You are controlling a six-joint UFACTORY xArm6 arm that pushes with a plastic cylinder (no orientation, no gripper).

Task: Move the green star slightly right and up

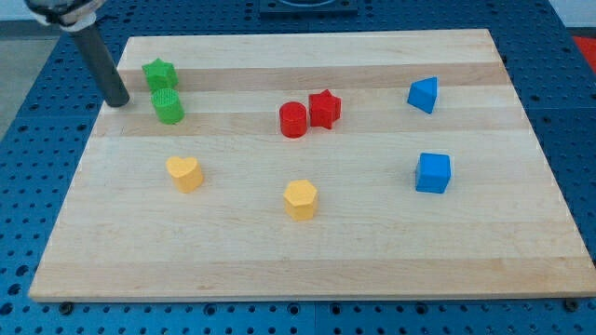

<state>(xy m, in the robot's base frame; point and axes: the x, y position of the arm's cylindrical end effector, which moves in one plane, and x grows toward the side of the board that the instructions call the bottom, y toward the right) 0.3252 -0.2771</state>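
Observation:
The green star (159, 73) lies near the board's top left corner. A green cylinder (169, 106) sits just below it, touching or nearly touching. My tip (118, 101) rests on the board to the left of both, about level with the green cylinder, a short gap away from it. The dark rod rises from the tip up and to the left, out of the view's top.
A red cylinder (292, 119) and a red star (324, 108) sit together at the centre top. A yellow heart (184, 173) lies lower left, a yellow hexagon (301, 199) bottom centre. Two blue blocks (423, 94) (433, 173) are at the right. The wooden board (484, 242) lies on a blue pegboard.

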